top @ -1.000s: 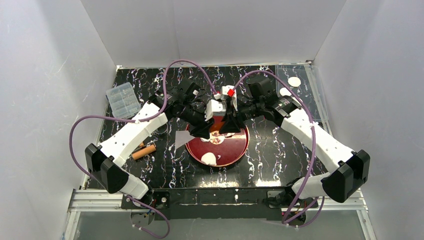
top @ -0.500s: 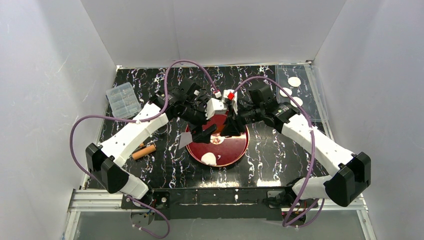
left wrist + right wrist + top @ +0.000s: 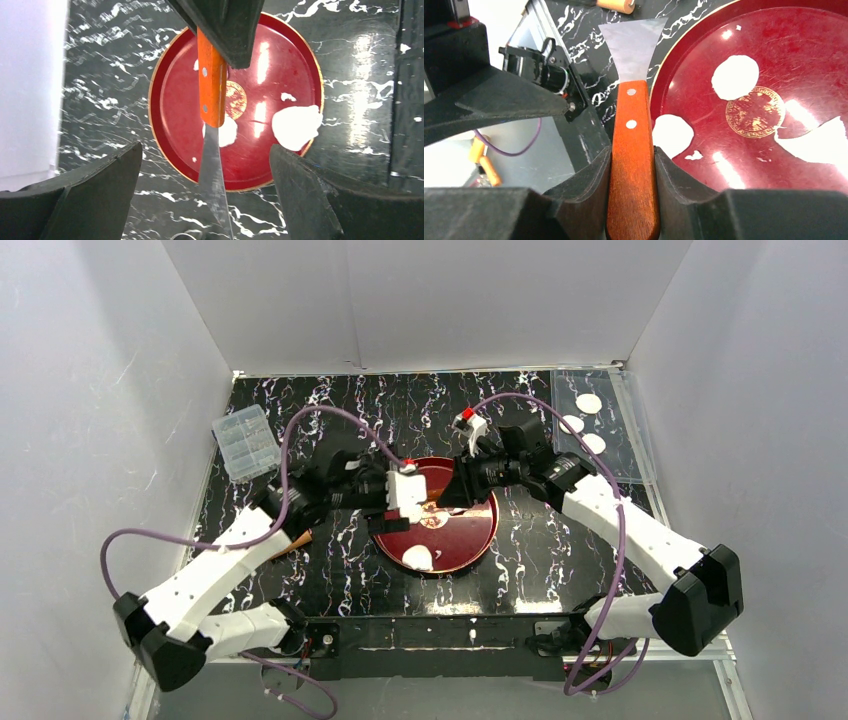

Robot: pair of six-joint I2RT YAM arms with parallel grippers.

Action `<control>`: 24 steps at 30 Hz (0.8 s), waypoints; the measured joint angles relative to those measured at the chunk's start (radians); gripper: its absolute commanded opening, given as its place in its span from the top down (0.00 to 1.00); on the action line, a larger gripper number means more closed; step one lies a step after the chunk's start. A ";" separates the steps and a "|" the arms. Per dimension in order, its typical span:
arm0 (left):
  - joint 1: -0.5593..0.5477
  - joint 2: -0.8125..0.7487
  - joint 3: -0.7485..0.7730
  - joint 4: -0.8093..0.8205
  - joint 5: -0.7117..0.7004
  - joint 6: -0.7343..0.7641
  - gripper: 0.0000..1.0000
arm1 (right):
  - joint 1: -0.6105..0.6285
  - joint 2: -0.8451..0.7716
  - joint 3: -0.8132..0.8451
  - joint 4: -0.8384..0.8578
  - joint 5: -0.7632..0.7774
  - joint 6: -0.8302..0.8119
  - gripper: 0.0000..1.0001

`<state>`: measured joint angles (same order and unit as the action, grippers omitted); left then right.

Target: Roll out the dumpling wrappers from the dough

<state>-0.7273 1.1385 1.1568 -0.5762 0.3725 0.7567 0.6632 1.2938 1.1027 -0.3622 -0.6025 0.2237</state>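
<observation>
A red plate (image 3: pixel 470 535) lies mid-table and carries a lump of dough (image 3: pixel 418 558) at its near rim. The left wrist view shows that lump (image 3: pixel 296 126) and a smaller dough scrap (image 3: pixel 227 132). My right gripper (image 3: pixel 455 490) is shut on the orange wooden handle (image 3: pixel 631 165) of a scraper. Its metal blade (image 3: pixel 633 45) points past the plate's left rim. My left gripper (image 3: pixel 400 505) stands open at the plate's left side, with the blade (image 3: pixel 215 185) between its spread fingers but untouched. Three round dumpling wrappers (image 3: pixel 589 402) lie at the back right.
The wrappers lie on a clear tray (image 3: pixel 625 455) by the right wall. A clear plastic box (image 3: pixel 245 440) sits at the back left. A wooden rolling pin (image 3: pixel 614 4) lies left of the plate, mostly under my left arm. White walls close in three sides.
My left gripper has opened, let go of the scraper handle and drawn back to the left, its arm dropping lower. The right gripper keeps hold of the handle.
</observation>
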 measured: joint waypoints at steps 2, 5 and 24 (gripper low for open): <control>-0.008 -0.057 -0.047 0.051 -0.005 0.034 0.02 | 0.000 -0.005 -0.010 0.018 0.002 0.057 0.99; -0.014 -0.050 -0.050 0.111 -0.016 0.049 0.12 | 0.000 -0.013 -0.011 0.049 0.001 0.113 0.99; -0.023 0.081 -0.035 0.158 -0.047 0.028 0.75 | 0.005 -0.046 -0.011 0.117 -0.015 0.176 0.99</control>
<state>-0.7502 1.2198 1.1213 -0.4183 0.3252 0.7849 0.6682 1.2480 1.0912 -0.2455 -0.6174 0.3996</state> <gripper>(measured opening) 0.323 0.374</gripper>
